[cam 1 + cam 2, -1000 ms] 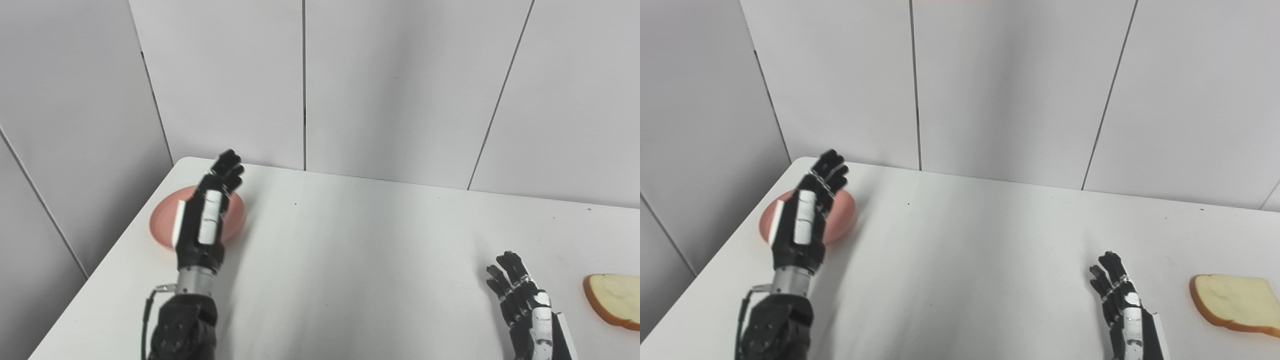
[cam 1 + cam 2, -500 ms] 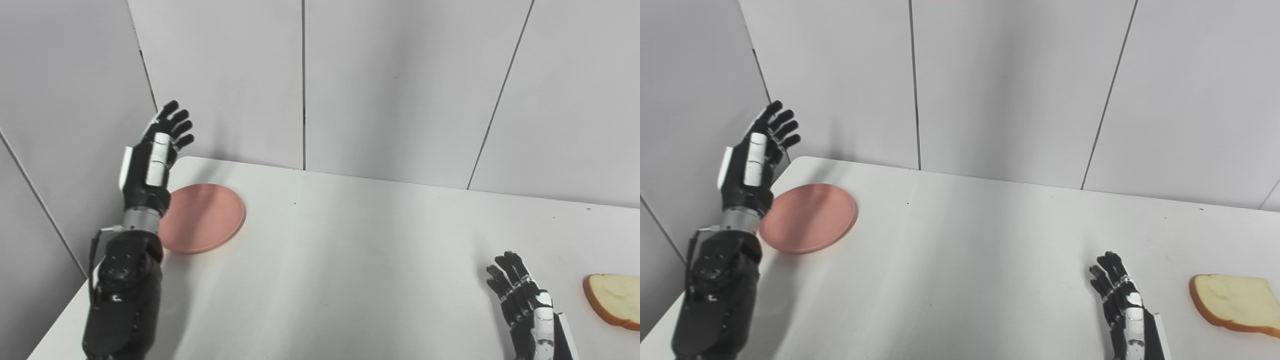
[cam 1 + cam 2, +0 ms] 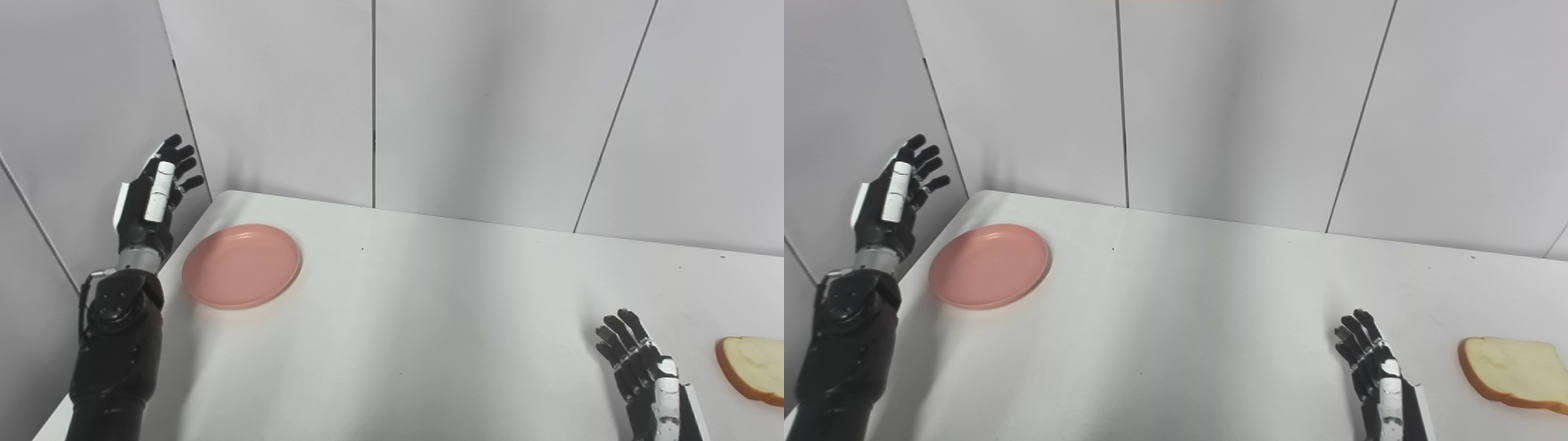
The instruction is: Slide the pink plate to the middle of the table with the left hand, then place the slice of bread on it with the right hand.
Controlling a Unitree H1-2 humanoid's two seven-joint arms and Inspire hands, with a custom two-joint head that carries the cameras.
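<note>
White table (image 3: 429,318), pink plate (image 3: 242,265) far-left, bread (image 3: 1510,372) whole only right-eye, both hands' fingers spread, empty

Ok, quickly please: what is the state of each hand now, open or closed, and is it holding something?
Left hand: open, holds nothing, raised off the table's left edge beside the plate.
Right hand: open, holds nothing, left of the bread.

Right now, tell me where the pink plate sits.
The pink plate lies flat at the table's far left corner, untouched; the left robot hand is raised beyond the table edge beside it, and the bread slice lies far right.
</note>
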